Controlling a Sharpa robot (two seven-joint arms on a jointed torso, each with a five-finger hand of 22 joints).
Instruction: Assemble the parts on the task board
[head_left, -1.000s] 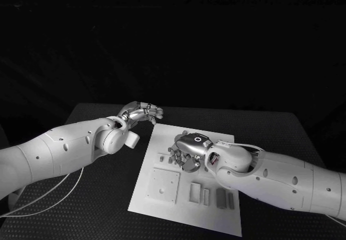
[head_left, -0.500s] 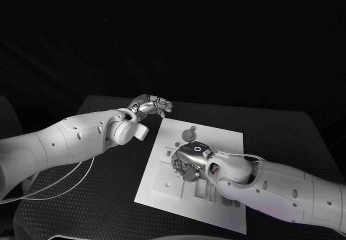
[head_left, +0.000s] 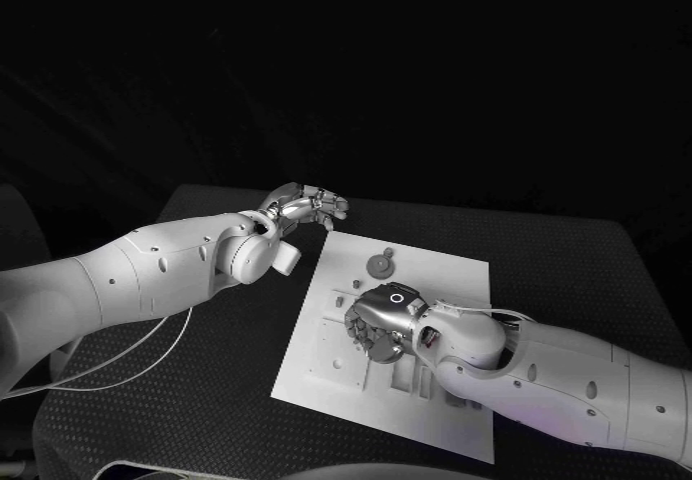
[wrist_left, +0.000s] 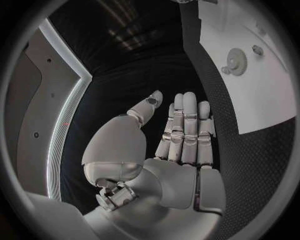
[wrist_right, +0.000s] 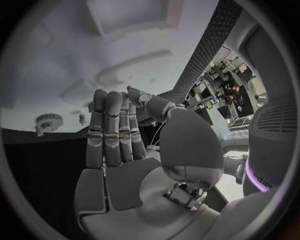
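While both empty hands stay partly curled, right hand (head_left: 378, 322) hovers over task board (head_left: 454, 270), gear (head_left: 378, 266) just beyond.

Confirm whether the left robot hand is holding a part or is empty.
Empty. In the left wrist view the left robot hand has its fingers partly bent with nothing in the palm, off the task board edge.

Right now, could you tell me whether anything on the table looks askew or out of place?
The task board lies skewed, not square with the table edges. Otherwise nothing stands out: a gear lies flat on it.
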